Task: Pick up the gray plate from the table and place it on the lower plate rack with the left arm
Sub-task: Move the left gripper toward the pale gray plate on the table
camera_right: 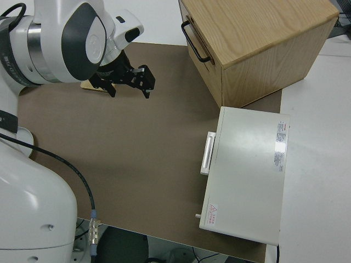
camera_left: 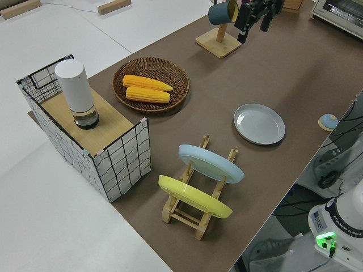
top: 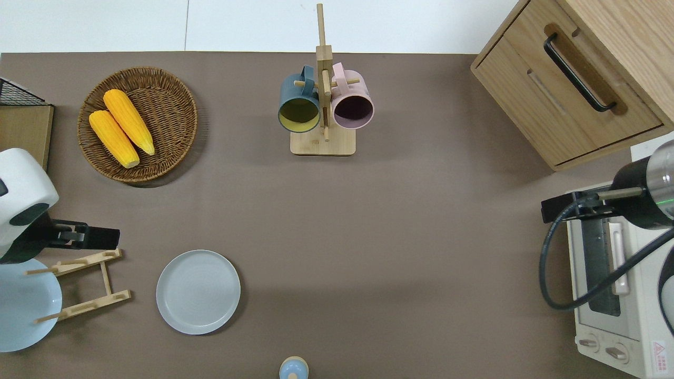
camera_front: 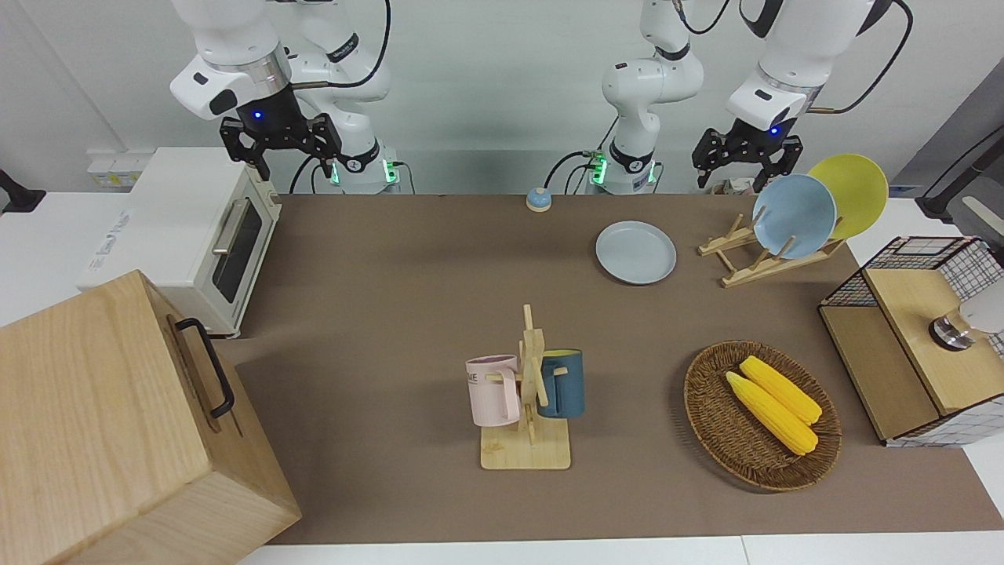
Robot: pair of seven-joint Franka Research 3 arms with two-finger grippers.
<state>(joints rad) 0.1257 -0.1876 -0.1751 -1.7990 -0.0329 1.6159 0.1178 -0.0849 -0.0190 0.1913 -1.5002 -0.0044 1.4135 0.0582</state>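
Gray plate (top: 198,292) lies flat on the table (top: 410,221), untouched, beside the lower plate rack (top: 84,287) on the side toward the right arm's end, near the robots' edge. Rack holds a light blue plate (camera_front: 794,216) and a yellow plate (camera_front: 853,193), both leaning in its slots; the slots closest to the gray plate stand vacant. Left gripper (camera_front: 747,158) hangs in the air over the rack's outer rail, fingers apart, holding nothing. Right gripper (camera_front: 281,144) is parked, fingers likewise spread and empty. Wooden mug stand (top: 322,105) carries a dark blue mug (top: 299,105) and a pink mug (top: 352,105); the pink mug bears dark lettering, not legible. Wicker basket (top: 138,123) contains two corn cobs (top: 121,129). White toaster oven (camera_right: 244,172) shows a red warning label at one corner and a printed panel on top, text unreadable.
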